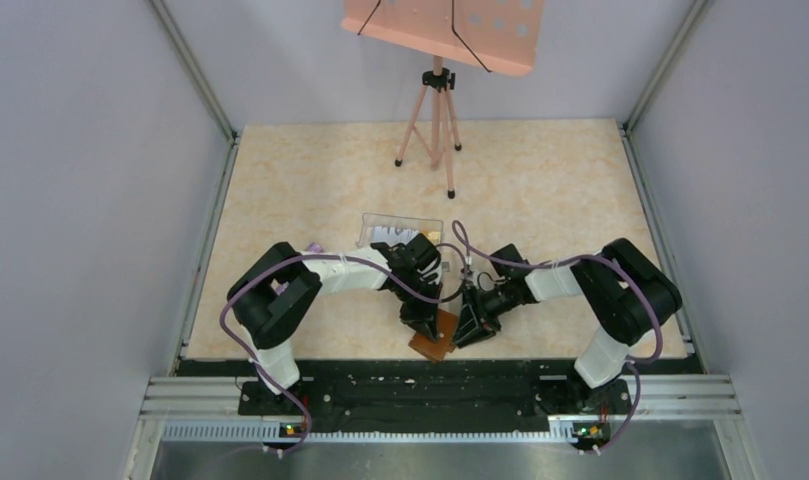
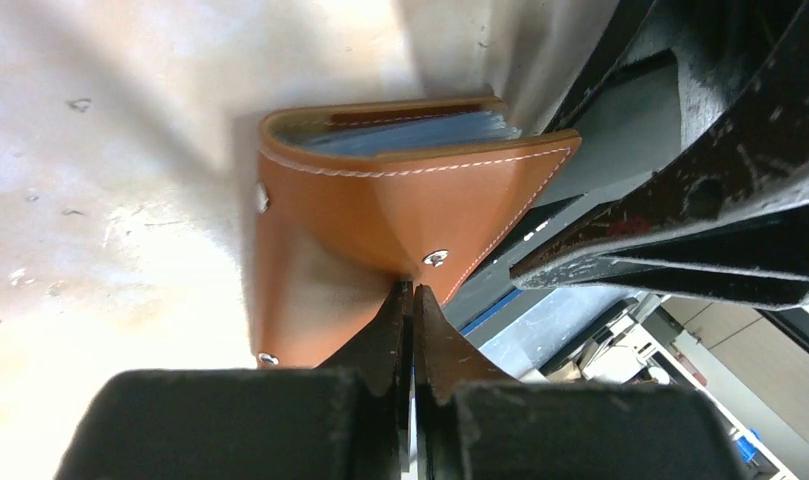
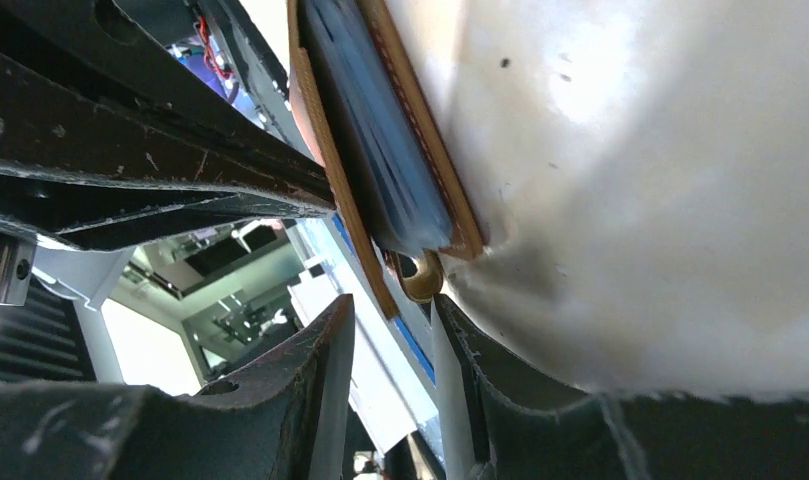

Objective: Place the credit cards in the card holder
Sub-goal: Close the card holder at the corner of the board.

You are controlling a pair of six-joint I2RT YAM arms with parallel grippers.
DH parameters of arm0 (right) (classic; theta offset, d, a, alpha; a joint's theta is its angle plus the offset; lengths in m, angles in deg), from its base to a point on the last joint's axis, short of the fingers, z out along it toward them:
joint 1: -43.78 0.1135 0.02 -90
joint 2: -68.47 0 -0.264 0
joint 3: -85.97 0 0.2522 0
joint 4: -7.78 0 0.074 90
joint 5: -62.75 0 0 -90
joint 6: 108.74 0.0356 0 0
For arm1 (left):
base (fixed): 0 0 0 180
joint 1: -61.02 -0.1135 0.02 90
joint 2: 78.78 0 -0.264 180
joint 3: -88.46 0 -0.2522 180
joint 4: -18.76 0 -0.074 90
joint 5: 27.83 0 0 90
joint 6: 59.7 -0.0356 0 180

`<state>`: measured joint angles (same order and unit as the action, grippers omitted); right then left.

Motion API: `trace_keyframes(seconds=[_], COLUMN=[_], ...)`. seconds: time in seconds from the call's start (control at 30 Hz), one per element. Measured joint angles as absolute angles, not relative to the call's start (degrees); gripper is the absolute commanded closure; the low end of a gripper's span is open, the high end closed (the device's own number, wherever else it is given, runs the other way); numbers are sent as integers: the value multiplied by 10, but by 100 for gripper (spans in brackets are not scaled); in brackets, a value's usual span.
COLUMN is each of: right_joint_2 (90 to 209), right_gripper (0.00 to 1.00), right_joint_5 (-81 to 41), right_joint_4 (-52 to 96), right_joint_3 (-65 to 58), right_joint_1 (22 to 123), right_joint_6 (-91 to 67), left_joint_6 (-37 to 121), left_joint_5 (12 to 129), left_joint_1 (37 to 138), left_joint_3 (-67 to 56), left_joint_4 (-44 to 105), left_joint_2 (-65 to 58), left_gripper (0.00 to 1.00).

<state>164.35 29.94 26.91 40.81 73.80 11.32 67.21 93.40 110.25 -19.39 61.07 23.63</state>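
The card holder (image 1: 432,342), a brown leather wallet, lies near the table's front edge between both grippers. In the left wrist view the card holder (image 2: 360,200) shows pale blue credit cards (image 2: 410,135) tucked inside, with its pointed snap tab raised. My left gripper (image 2: 412,292) is shut, its tips against the wallet's cover by the snap. In the right wrist view the card holder (image 3: 420,150) is edge-on with dark blue cards (image 3: 375,150) inside. My right gripper (image 3: 392,312) is open and empty, its tips just short of the wallet's end loop. From above, the left gripper (image 1: 423,322) and the right gripper (image 1: 466,325) almost touch.
A clear plastic box (image 1: 400,230) with whitish and orange cards stands behind the left gripper. A pink tripod (image 1: 435,110) carrying a pink board (image 1: 440,25) stands at the back. The table's front edge (image 1: 380,360) runs just below the wallet.
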Motion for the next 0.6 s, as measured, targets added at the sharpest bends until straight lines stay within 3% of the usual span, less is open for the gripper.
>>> trace_keyframes(seconds=[0.37, 0.53, 0.6], right_joint_2=[1662, 1659, 1647], right_gripper=[61, 51, 49], right_joint_5=[297, 279, 268], right_joint_4=[337, 361, 364], right_joint_3=[386, 368, 365], right_joint_1=[766, 767, 767], right_joint_6=[71, 72, 76], left_joint_6=[694, 690, 690], left_joint_5=[918, 915, 910], left_joint_1=[1094, 1091, 1090], left_joint_3=[-194, -194, -194], left_joint_4=[617, 617, 617], left_joint_2=[237, 234, 228], left_gripper=[100, 77, 74])
